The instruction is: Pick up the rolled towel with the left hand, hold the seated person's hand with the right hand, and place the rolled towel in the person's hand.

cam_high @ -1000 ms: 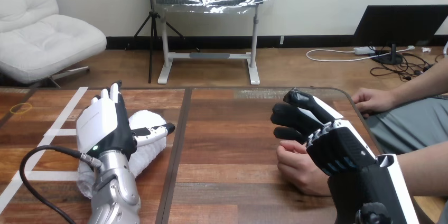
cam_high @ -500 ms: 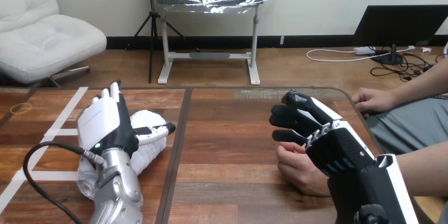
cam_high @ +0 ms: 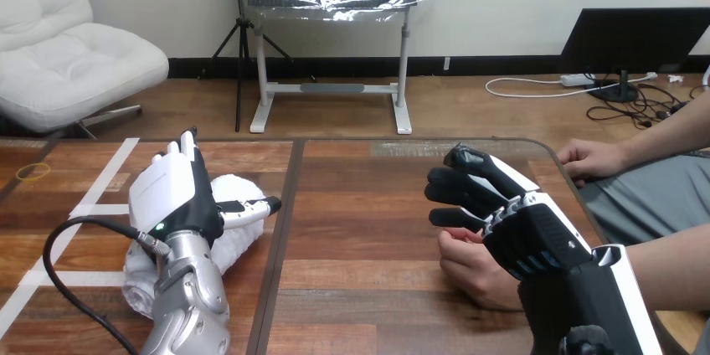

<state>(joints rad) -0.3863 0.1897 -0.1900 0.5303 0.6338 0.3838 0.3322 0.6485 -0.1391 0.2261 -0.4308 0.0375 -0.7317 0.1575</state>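
The white, fluffy rolled towel [cam_high: 243, 234] lay at the wooden table's [cam_high: 360, 204] near left, against the left hand [cam_high: 172, 192], whose fingers were straight, thumb stretched over the roll. At right, the right hand's [cam_high: 502, 208] relaxed fingers hung above the person's hand [cam_high: 473, 270], grasping nothing.

Left side: the rolled towel [cam_high: 236, 238] lies under our left hand [cam_high: 172, 196] (thumb stretched over it).
Right side: the person's nearer hand [cam_high: 469, 267] lies below our right hand [cam_high: 511, 221], blocking that side.
Far right edge: the person's farther hand [cam_high: 590, 158] rests there.
Middle: we see bare table [cam_high: 360, 229], open for passing.
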